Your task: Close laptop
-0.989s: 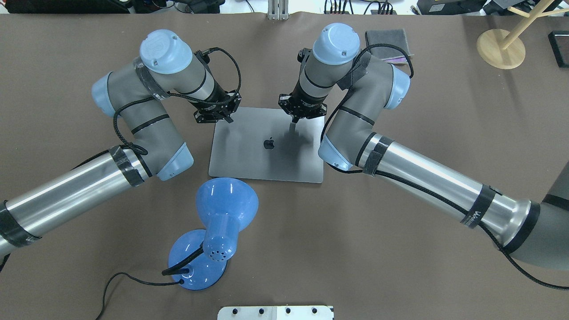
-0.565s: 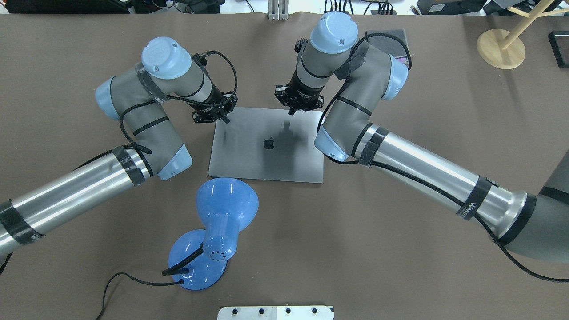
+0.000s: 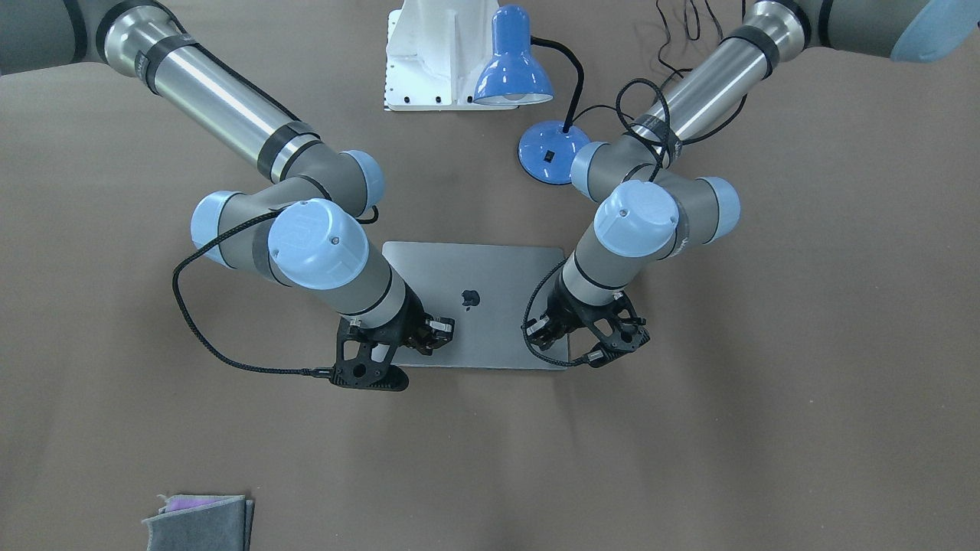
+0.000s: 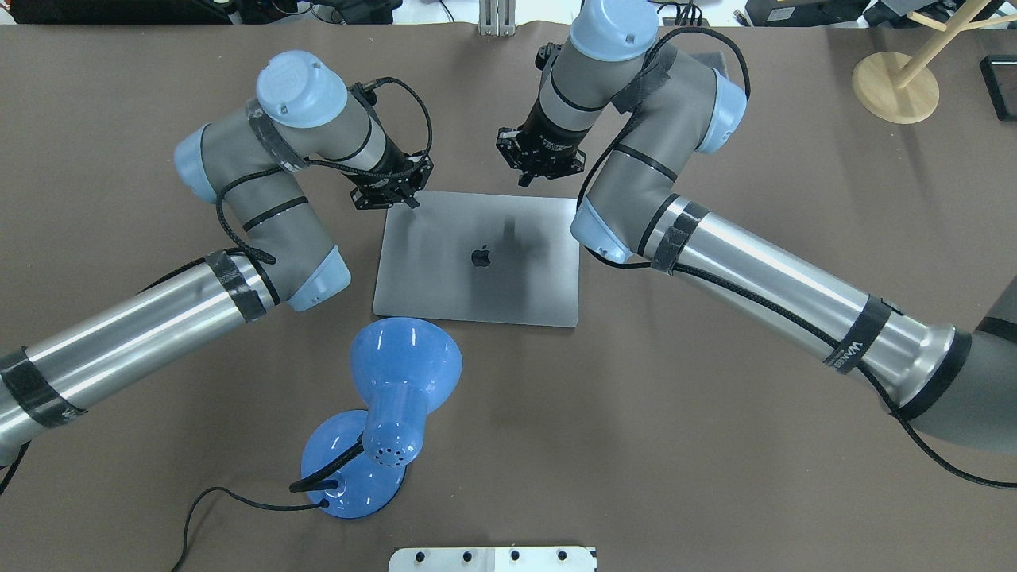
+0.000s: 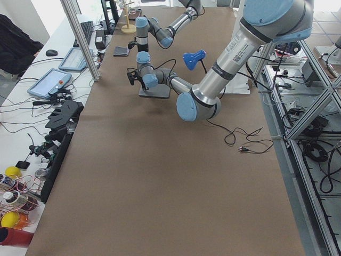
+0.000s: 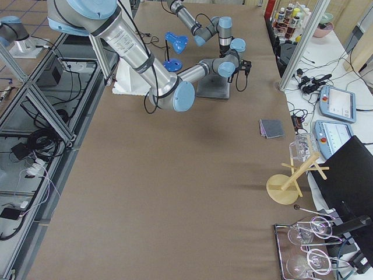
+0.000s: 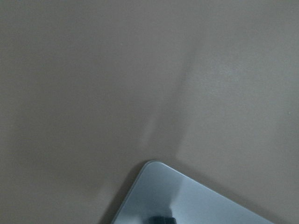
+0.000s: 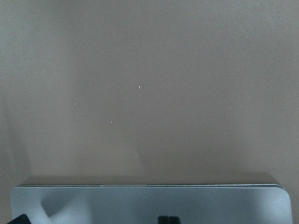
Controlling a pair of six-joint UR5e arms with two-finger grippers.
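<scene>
The grey laptop (image 4: 477,278) lies shut and flat on the brown table, its dark apple logo facing up; it also shows in the front view (image 3: 490,275). My left gripper (image 4: 411,203) hovers at the lid's far left corner, fingers together and empty. My right gripper (image 4: 524,181) hangs at the lid's far edge, fingers together and empty. In the front view the left gripper (image 3: 545,330) is on the view's right and the right gripper (image 3: 438,329) on its left. The wrist views show only a lid corner (image 7: 187,200) and the lid's edge (image 8: 140,205).
A blue desk lamp (image 4: 401,373) with a black cable stands just in front of the laptop on the robot's left. A white box (image 4: 493,558) sits at the near edge. A folded grey cloth (image 3: 199,520) and a wooden stand (image 4: 894,87) are on the far side.
The right gripper has risen and drawn back a little toward the laptop's far edge; the left one has barely moved. The laptop has stayed shut and still.
</scene>
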